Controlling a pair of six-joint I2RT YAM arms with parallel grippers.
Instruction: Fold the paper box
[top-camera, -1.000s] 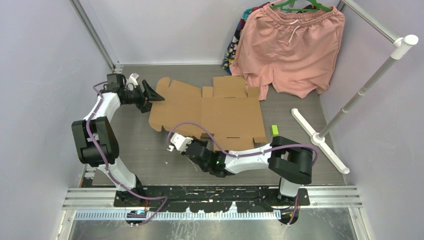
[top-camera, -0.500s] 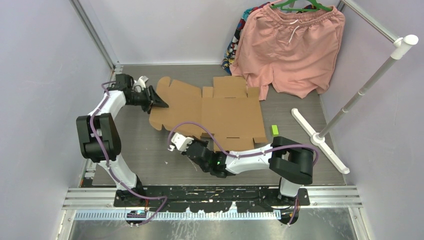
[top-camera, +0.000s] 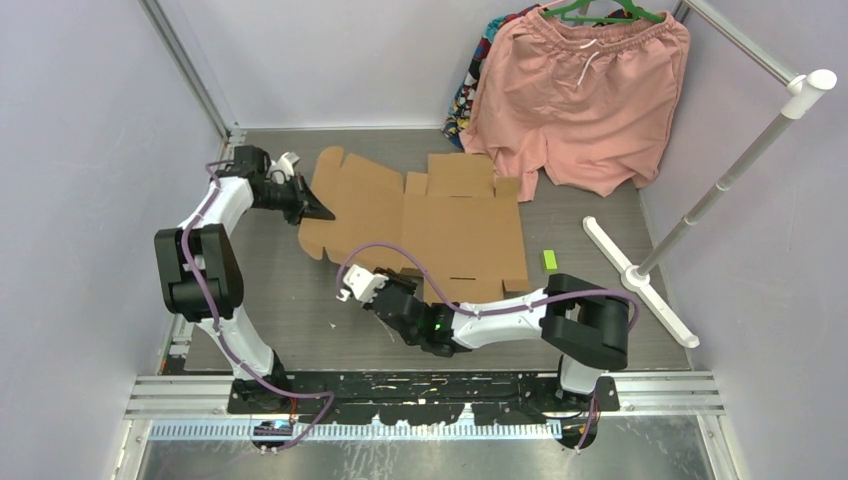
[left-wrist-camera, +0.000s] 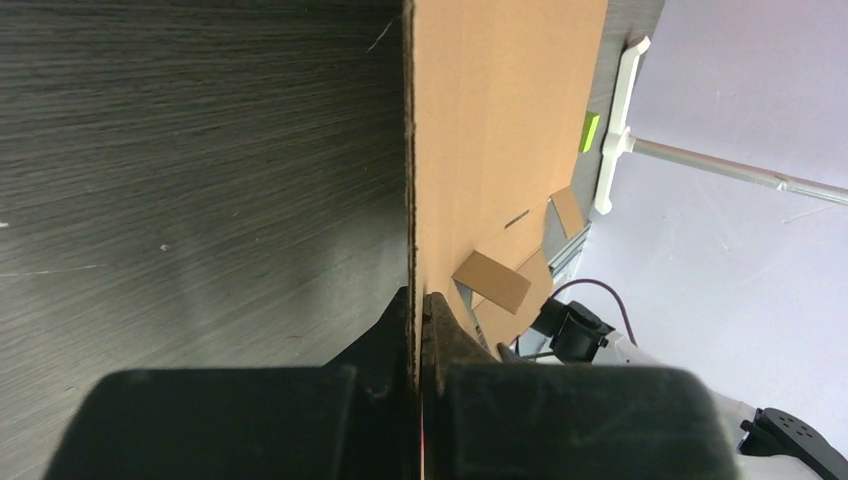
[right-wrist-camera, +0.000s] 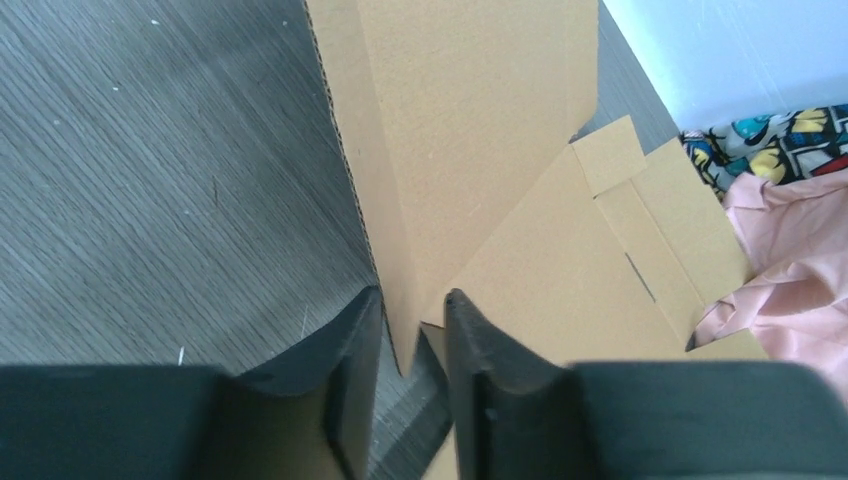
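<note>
The paper box (top-camera: 430, 225) is a flat brown cardboard sheet with flaps and tabs, lying mid-table. My left gripper (top-camera: 322, 211) is shut on its left edge; in the left wrist view the left gripper (left-wrist-camera: 418, 300) pinches the edge of the paper box (left-wrist-camera: 500, 120), which runs away from the camera. My right gripper (top-camera: 403, 280) is at the sheet's near-left corner. In the right wrist view the right gripper (right-wrist-camera: 410, 310) stands open, and a pointed corner of the paper box (right-wrist-camera: 470, 130) sits loose between the parted fingers.
Pink shorts (top-camera: 585, 90) hang at the back right over a patterned cloth (top-camera: 468, 95). A white stand base (top-camera: 640, 280) with a slanted pole (top-camera: 740, 160) lies at the right. A small green block (top-camera: 548, 260) sits beside the sheet's right edge.
My left gripper moved onto the sheet's left edge and shut on it. My right gripper's jaws opened and let go of the near corner. The sheet shifted slightly.
</note>
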